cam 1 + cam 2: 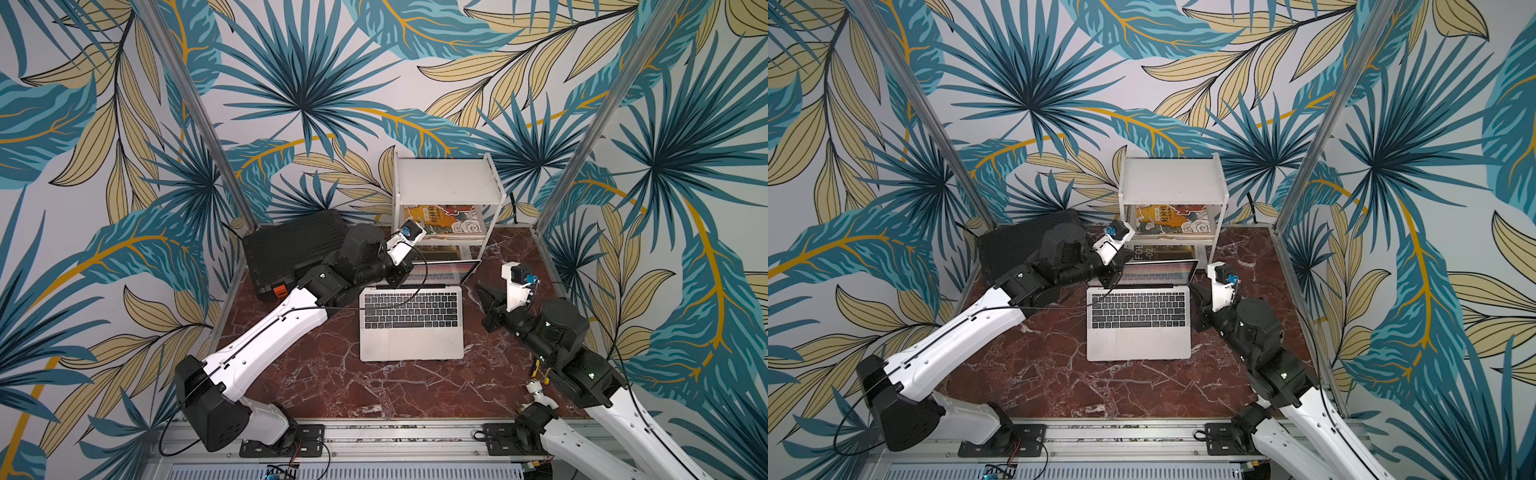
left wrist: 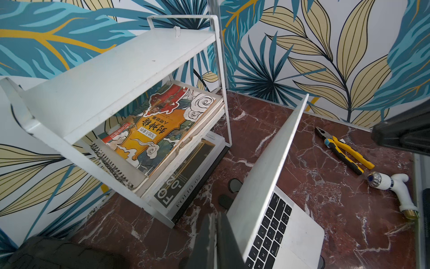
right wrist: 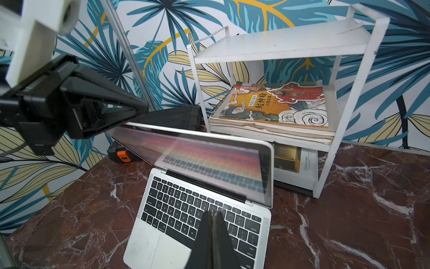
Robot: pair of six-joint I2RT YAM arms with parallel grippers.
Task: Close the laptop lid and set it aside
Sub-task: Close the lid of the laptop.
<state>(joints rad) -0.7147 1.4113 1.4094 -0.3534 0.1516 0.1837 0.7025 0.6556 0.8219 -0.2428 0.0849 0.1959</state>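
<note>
The silver laptop (image 1: 411,332) sits open in the middle of the marble table, keyboard facing up. The laptop lid (image 1: 440,272) leans partway forward over the keys, its lit screen (image 3: 209,158) showing pink and blue bands. My left gripper (image 2: 215,215) is shut and empty, close against the lid's plain back (image 2: 267,158) near its left edge. Whether it touches, I cannot tell. In a top view the left gripper (image 1: 1113,278) shows at the lid's left end. My right gripper (image 3: 212,213) is shut and empty, hovering just right of the laptop's hinge corner (image 1: 478,286).
A white shelf rack (image 1: 446,183) holding books stands right behind the laptop. A black ribbed case (image 1: 291,245) with an orange latch lies at the back left. Yellow-handled pliers (image 2: 344,149) and a white tap fitting (image 2: 391,184) lie on the table (image 1: 332,374) under the right arm.
</note>
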